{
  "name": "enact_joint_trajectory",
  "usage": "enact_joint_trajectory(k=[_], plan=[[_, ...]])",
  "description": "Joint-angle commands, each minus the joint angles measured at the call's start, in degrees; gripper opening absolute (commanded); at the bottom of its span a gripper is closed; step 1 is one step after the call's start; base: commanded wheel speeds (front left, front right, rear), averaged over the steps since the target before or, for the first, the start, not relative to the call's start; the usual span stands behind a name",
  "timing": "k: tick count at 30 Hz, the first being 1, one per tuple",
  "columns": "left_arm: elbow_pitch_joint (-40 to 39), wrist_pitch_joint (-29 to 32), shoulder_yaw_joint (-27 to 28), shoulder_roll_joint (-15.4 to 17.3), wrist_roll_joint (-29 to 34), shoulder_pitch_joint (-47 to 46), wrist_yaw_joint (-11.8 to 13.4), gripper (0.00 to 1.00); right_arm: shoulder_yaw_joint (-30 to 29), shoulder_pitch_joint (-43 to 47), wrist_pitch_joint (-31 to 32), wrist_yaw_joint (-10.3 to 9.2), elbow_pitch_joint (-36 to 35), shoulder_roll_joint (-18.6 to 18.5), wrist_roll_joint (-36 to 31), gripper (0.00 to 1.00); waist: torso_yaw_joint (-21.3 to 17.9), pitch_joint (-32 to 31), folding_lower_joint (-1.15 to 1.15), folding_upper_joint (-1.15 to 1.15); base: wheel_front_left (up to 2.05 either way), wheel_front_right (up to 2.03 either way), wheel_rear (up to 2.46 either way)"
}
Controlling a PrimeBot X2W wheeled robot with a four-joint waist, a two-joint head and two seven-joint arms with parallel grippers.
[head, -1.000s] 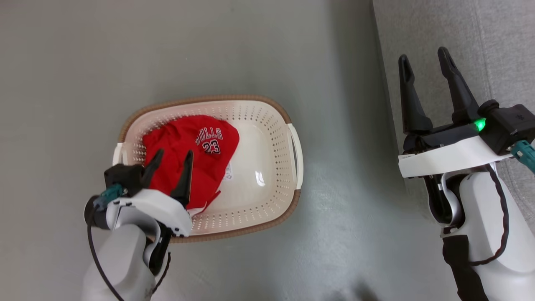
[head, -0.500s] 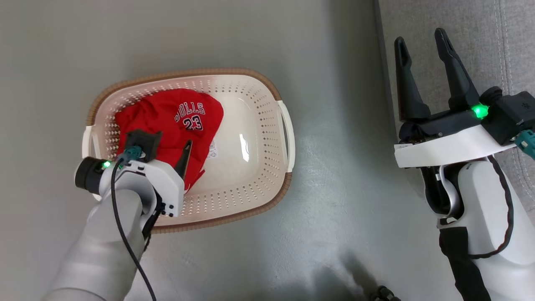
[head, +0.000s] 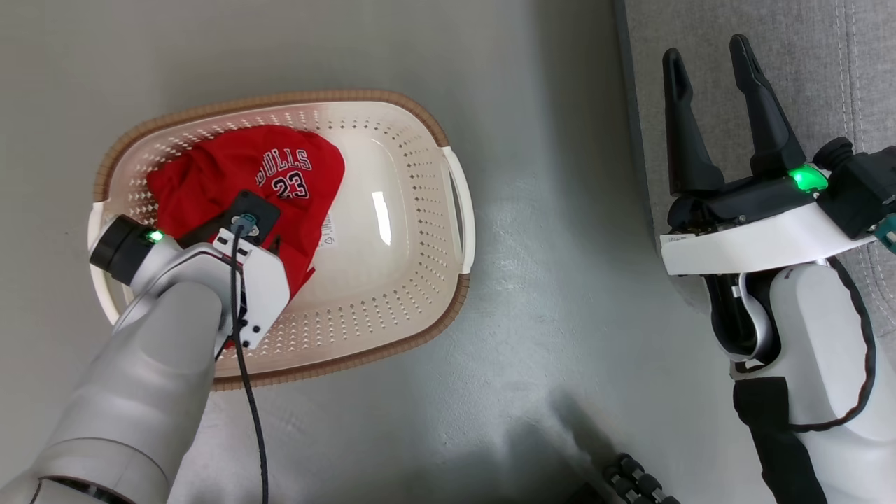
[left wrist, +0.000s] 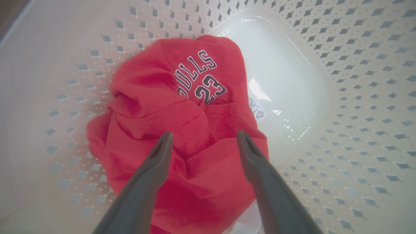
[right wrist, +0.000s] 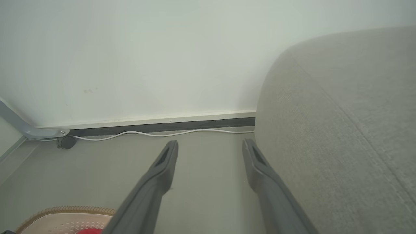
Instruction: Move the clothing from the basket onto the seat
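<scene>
Grey floor [head: 546, 210] is carrying the basket [head: 392, 308], the seat [head: 861, 70] standing nearby, a white cable [right wrist: 156, 134] lying along the wall.

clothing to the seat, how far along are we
Done: nothing; the seat in view shows no garment. In hand: the open left gripper hovers over the clothing inside the basket, not gripping yet. Left: close, lift, carry over. The right gripper hangs open.

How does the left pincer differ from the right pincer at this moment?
The left pincer reaches down inside the basket, tips either side of a fold of the red shirt; the right pincer hangs well away from it, by the edge of the sofa. The left points steeply down, the right more level, toward the wall. Both are open and hold nothing.
</scene>
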Motion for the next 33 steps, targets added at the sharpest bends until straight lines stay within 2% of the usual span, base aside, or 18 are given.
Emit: enact_joint_trajectory(k=[1,7,13,22,23,25,33], plan=[[0.1,1.2,-0.9,1.7,2.0,-0.8,1.2,1.0,1.1,1.1,-0.7,0.16,-1.9,0.3,0.8,1.0,-0.5,0.8,0.0,0.0,0.0,0.0,0.0],[0.5,6.2,-5.8,3.1,6.6,-2.4,3.2,1.0,1.2,0.9,-0.7,0.16,-2.7,0.3,2.0,1.0,-1.7,2.6,0.0,0.0,0.0,0.0,0.0],[0.6,8.2,-8.1,5.1,8.4,-3.5,4.3,1.0,1.0,0.8,-0.7,0.16,-3.8,0.3,3.2,1.0,-2.7,4.7,0.0,0.0,0.0,0.0,0.0],[0.7,9.5,-10.1,7.6,9.4,-4.4,4.4,1.0,1.0,0.3,-0.7,0.16,-4.7,0.3,4.6,1.0,-3.7,6.9,0.0,0.0,0.0,0.0,0.0],[0.7,9.4,-10.1,8.0,9.3,-4.6,4.2,0.89,1.1,0.2,-0.7,0.16,-4.8,0.3,4.8,1.0,-3.8,7.1,0.0,0.0,0.0,0.0,0.0],[0.7,9.0,-10.1,8.8,9.1,-4.9,3.9,0.0,1.4,-0.1,-0.7,0.16,-4.9,0.3,5.2,1.0,-4.2,7.4,0.0,0.0,0.0,0.0,0.0],[0.8,7.5,-10.8,9.9,8.3,-4.5,2.2,0.0,1.5,-0.8,-0.7,0.16,-4.1,0.3,6.0,1.0,-4.9,6.1,0.0,0.0,0.0,0.0,0.0]])
